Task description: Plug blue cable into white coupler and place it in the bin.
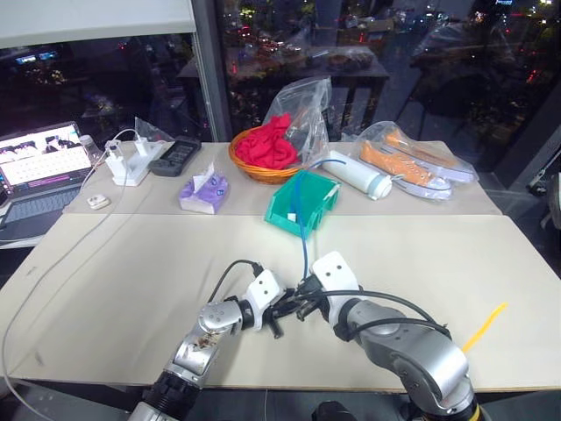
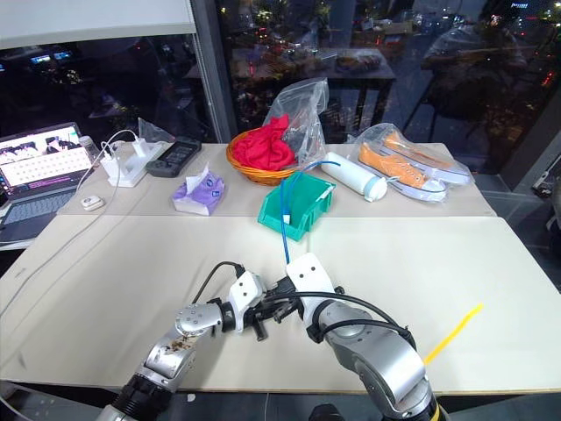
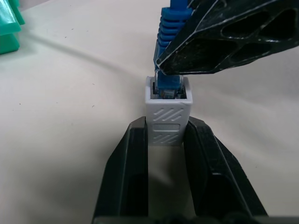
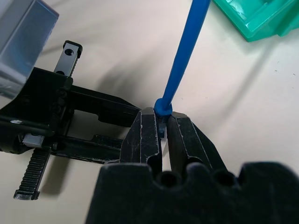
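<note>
Low over the table's near middle, my left gripper (image 3: 167, 129) is shut on the white coupler (image 3: 167, 112), one black finger on each side of it. The blue cable's (image 3: 169, 28) plug sits in the coupler's socket opening. My right gripper (image 4: 161, 122) is shut on the cable's blue boot just behind the plug, tip to tip with the left gripper (image 1: 279, 309). From there the blue cable (image 1: 304, 246) runs back across the table into the teal bin (image 1: 282, 215), which stands beyond both grippers.
Behind the bin are a wicker basket with red cloth (image 1: 263, 153), a white tube (image 1: 355, 175) and bagged shoes (image 1: 412, 162). A purple tissue pack (image 1: 203, 193), white charger (image 1: 127, 162) and laptop (image 1: 39, 167) are at the far left. A yellow strip (image 1: 484, 326) lies near the right edge.
</note>
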{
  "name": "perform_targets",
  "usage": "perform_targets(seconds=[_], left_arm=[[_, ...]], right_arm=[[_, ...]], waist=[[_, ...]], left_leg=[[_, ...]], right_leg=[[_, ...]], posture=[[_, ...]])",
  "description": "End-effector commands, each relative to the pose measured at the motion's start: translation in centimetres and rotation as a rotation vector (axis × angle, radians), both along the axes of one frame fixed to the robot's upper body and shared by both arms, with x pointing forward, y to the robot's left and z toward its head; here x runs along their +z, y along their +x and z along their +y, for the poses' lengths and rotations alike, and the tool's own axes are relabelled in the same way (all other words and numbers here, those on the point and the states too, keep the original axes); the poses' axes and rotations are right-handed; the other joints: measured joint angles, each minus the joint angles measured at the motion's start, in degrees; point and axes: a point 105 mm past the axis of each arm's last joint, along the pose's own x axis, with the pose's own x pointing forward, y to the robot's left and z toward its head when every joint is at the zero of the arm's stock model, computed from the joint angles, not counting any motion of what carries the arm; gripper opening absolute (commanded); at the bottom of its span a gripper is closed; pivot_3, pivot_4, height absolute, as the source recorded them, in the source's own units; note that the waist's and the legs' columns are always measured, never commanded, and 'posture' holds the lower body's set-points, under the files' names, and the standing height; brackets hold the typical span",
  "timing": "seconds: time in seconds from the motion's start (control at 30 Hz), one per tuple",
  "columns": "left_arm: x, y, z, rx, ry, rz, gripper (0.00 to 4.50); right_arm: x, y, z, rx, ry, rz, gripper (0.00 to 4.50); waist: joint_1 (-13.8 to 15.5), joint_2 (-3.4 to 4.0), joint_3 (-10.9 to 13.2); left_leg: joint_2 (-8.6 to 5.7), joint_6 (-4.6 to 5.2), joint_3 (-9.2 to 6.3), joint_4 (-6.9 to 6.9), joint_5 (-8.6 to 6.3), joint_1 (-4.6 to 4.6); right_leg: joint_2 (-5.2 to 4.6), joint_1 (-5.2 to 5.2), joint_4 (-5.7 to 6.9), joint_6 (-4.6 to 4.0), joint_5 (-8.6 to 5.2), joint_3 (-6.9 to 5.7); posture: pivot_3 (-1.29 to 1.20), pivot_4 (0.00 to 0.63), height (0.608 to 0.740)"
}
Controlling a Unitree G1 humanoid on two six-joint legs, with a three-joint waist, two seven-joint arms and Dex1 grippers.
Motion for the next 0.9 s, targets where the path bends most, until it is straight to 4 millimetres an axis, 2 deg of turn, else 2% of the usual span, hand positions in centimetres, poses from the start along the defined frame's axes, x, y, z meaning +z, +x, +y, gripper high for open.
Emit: perform_targets(seconds=[0.03, 0.1, 0.17, 0.3, 0.43, 0.47, 0.53, 0.63, 0.7, 0.73, 0.8, 0.87, 0.9], left_arm=[[2.7, -0.2, -1.3, -0.055, -0.083, -0.077, 1.85], [3.1, -0.1, -0.9, -0.038, -0.089, -0.078, 2.50], [3.6, 0.2, -0.1, -0.007, -0.090, -0.100, 2.50], [4.6, 0.6, 1.7, 0.071, -0.089, -0.127, 2.50], [4.9, 0.3, 2.9, 0.130, -0.093, -0.120, 2.50], [5.0, 0.2, 3.0, 0.137, -0.094, -0.118, 2.50], [5.1, -0.1, 3.1, 0.150, -0.095, -0.119, 2.50], [5.6, -0.3, 3.2, 0.175, -0.109, -0.131, 2.50], [5.9, -0.3, 3.2, 0.190, -0.116, -0.143, 2.50], [6.1, -0.3, 3.3, 0.198, -0.118, -0.147, 2.50], [6.4, -0.3, 3.4, 0.215, -0.121, -0.160, 2.50], [6.6, -0.3, 3.6, 0.229, -0.124, -0.169, 2.50], [6.6, -0.2, 3.7, 0.237, -0.123, -0.173, 2.52]], right_arm=[[-6.8, -1.4, -1.1, -0.010, -0.133, 0.293, 0.00], [-5.7, -0.7, -1.5, -0.030, -0.110, 0.258, 0.00], [-3.6, 0.1, -2.0, -0.052, -0.057, 0.197, 0.00], [1.9, 1.6, -2.7, -0.036, 0.099, 0.056, 0.00], [8.1, 3.3, -3.1, 0.037, 0.282, -0.062, 0.00], [9.5, 4.0, -3.2, 0.048, 0.316, -0.090, 0.00], [12.9, 6.3, -3.1, 0.044, 0.420, -0.146, 0.00], [16.1, 10.1, -2.0, 0.036, 0.523, -0.180, 0.00], [17.3, 12.1, -0.9, 0.045, 0.559, -0.181, 0.00], [17.2, 13.2, -0.7, 0.023, 0.558, -0.165, 0.00], [15.9, 15.3, -0.9, -0.050, 0.516, -0.135, 0.00], [15.0, 16.6, -1.1, -0.089, 0.487, -0.132, 0.00], [14.8, 17.0, -1.2, -0.100, 0.482, -0.137, 1.00]], waist=[[0.00, -0.05, 0.02], [0.00, -0.27, 0.06], [-0.01, -0.44, 0.17], [0.17, -0.51, 0.99], [0.53, -0.31, 1.84], [0.57, -0.23, 2.07], [0.63, -0.08, 2.42], [0.68, -0.02, 2.49], [0.53, 0.03, 2.53], [0.50, 0.03, 2.53], [0.59, 0.05, 2.54], [0.77, 0.04, 2.54], [0.91, 0.05, 2.55]], left_leg=[[0.00, 0.00, 0.00, 0.00, 0.00, -0.02], [0.00, -0.01, -0.01, -0.01, 0.00, -0.03], [0.00, -0.02, -0.02, -0.01, 0.00, -0.06], [-0.01, -0.15, -0.08, 0.02, 0.07, -0.18], [-0.04, -0.31, -0.09, 0.11, 0.17, -0.95], [-0.05, -0.37, -0.11, 0.14, 0.22, -1.20], [-0.08, -0.42, -0.12, 0.15, 0.25, -1.31], [-0.07, -0.43, -0.15, 0.11, 0.28, -1.79], [-0.08, -0.47, -0.18, 0.10, 0.31, -1.87], [-0.08, -0.52, -0.18, 0.11, 0.34, -1.97], [-0.10, -0.57, -0.18, 0.10, 0.36, -2.01], [-0.12, -0.59, -0.17, 0.09, 0.38, -2.05], [-0.13, -0.60, -0.17, 0.09, 0.38, -2.07]], right_leg=[[0.00, -0.01, 0.00, 0.00, 0.00, 0.00], [0.00, 0.00, -0.01, 0.00, 0.00, 0.00], [0.01, -0.02, -0.01, 0.00, 0.00, 0.01], [0.03, -0.28, 0.01, 0.03, 0.04, 0.04], [0.02, -0.98, 0.01, 0.03, 0.16, 0.10], [0.03, -1.26, 0.04, -0.42, 0.48, 0.12], [0.02, -1.42, 0.09, -0.45, 0.51, 0.13], [0.03, -2.04, 0.24, -0.55, 0.57, 0.09], [0.02, -2.09, 0.21, -0.57, 0.58, 0.06], [-0.01, -2.14, 0.19, -0.56, 0.59, 0.03], [-0.05, -2.15, 0.14, -0.56, 0.59, -0.01], [-0.10, -2.15, 0.12, -0.55, 0.59, -0.07], [-0.13, -2.15, 0.11, -0.55, 0.59, -0.09]], posture=[[0.00, 0.150, 0.723], [0.00, 0.150, 0.723], [0.00, 0.150, 0.723], [0.00, 0.150, 0.723], [0.00, 0.150, 0.723], [0.00, 0.150, 0.723], [0.00, 0.150, 0.723], [0.00, 0.150, 0.723], [0.00, 0.150, 0.723], [0.00, 0.150, 0.723], [0.00, 0.150, 0.723], [0.00, 0.150, 0.723], [0.00, 0.150, 0.723]])
